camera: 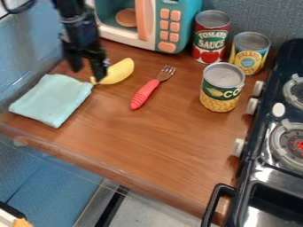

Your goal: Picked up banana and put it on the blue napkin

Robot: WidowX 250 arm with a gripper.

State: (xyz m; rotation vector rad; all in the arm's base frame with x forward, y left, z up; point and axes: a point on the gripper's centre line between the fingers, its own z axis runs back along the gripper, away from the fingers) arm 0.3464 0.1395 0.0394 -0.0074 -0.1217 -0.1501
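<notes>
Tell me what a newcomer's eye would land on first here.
Most likely the bright yellow banana, lying on the brown wooden counter toward the upper left, with the black gripper at its left end. The red-handled fork to its right and the pale blue napkin to its left would probably come next. The teal toy microwave behind them also stands out.

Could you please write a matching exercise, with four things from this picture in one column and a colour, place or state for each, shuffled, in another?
Things:
1. Banana
2. Napkin
3. Fork
4. Corn can

Descriptions:
A. Red handle, metal tines
B. Upright, near the stove
C. Yellow and curved
D. Pale blue, lying flat

Pairs: 1-C, 2-D, 3-A, 4-B
</notes>
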